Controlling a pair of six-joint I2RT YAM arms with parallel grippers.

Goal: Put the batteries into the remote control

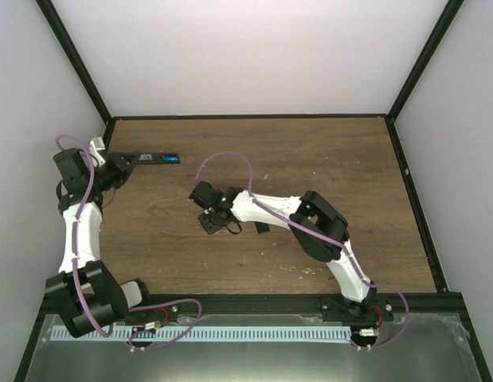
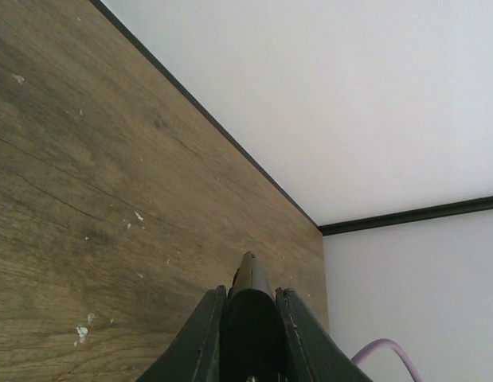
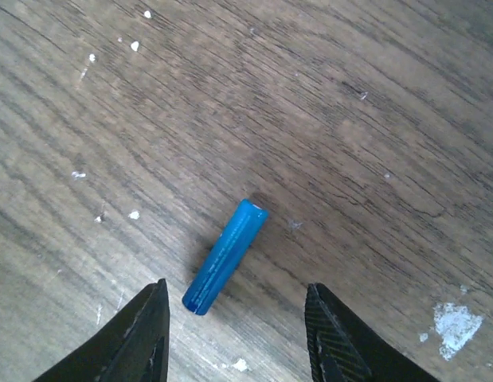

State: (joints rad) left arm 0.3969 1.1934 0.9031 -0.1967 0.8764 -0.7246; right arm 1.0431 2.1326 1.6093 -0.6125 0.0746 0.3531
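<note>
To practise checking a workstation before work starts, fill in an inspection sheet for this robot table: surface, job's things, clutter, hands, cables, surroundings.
Surface: wooden table, with pale flecks and scuffs.
Job's things: remote control at the far left, blue showing at its free end, possibly a loaded battery; one battery lying on the wood.
Clutter: small black piece beside the right arm.
Hands: left hand shut on the remote control; right hand open, a finger on each side of the battery, not touching it.
Cables: purple cable looped along each arm.
Surroundings: white walls, black frame.
</note>
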